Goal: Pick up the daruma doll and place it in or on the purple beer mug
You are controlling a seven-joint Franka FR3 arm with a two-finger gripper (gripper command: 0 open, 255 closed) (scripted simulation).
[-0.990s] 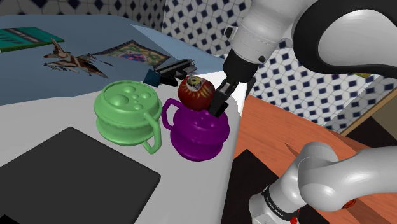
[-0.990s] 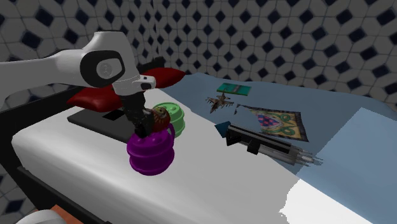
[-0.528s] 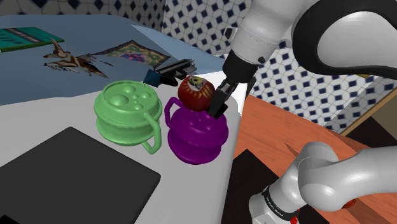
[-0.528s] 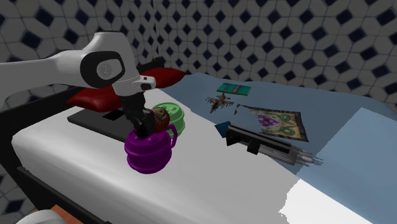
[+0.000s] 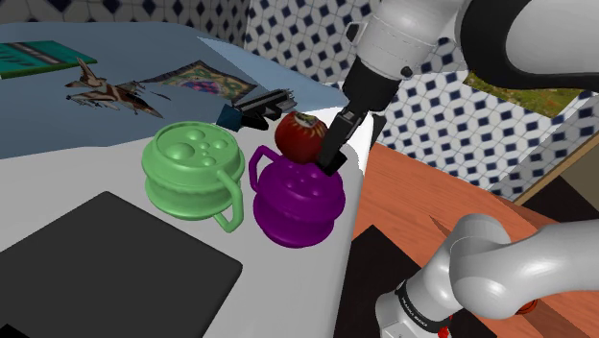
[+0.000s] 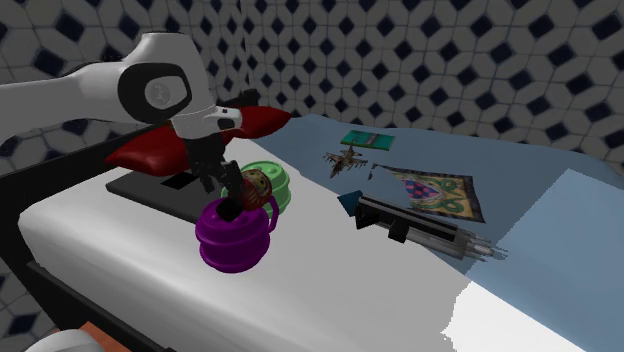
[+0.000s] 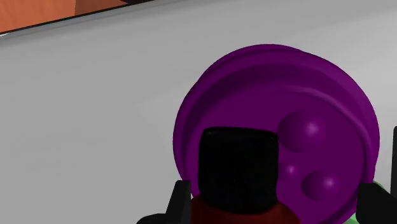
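Currently listed: one daruma doll [image 5: 299, 136], red, set on the closed top of the one purple beer mug [image 5: 298, 204]; one green mug [image 5: 187, 175] just beside it, nothing placed on it; one model jet [image 5: 106, 93]; one black mat [image 5: 106, 274]. One white arm [image 5: 413, 38] is angled down over the purple mug, its gripper [image 7: 277, 186] spread, the doll left unclasped between the fingers.

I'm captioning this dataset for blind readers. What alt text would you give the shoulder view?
A red daruma doll sits atop a purple mug near the white bed's edge, the black gripper of a white arm close beside it. A green mug stands at the purple one's left in this view, a dark flat mat nearer the camera.
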